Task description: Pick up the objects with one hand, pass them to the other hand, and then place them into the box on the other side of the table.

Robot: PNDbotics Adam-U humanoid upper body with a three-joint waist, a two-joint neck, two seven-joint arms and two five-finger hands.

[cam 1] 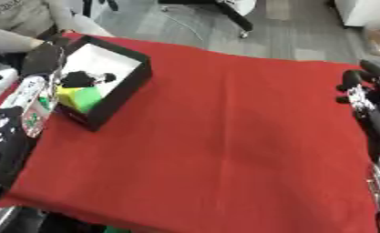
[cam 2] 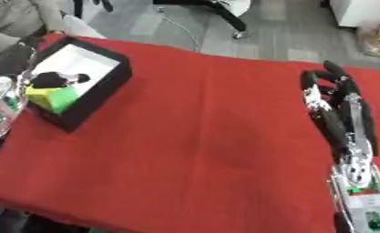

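Left hand (cam 1: 45, 57) at nine o'clock hovers over the black box (cam 1: 125, 88), fingers' state unclear, seemingly depositing the yellow-green block (cam 1: 79, 98) lying inside, while the right hand (cam 2: 336, 98) idles at three o'clock, fingers relaxed and empty.

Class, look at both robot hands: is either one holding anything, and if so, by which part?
The right hand holds nothing; its fingers are bent over the red cloth. The left hand is at the box, its hold unclear.
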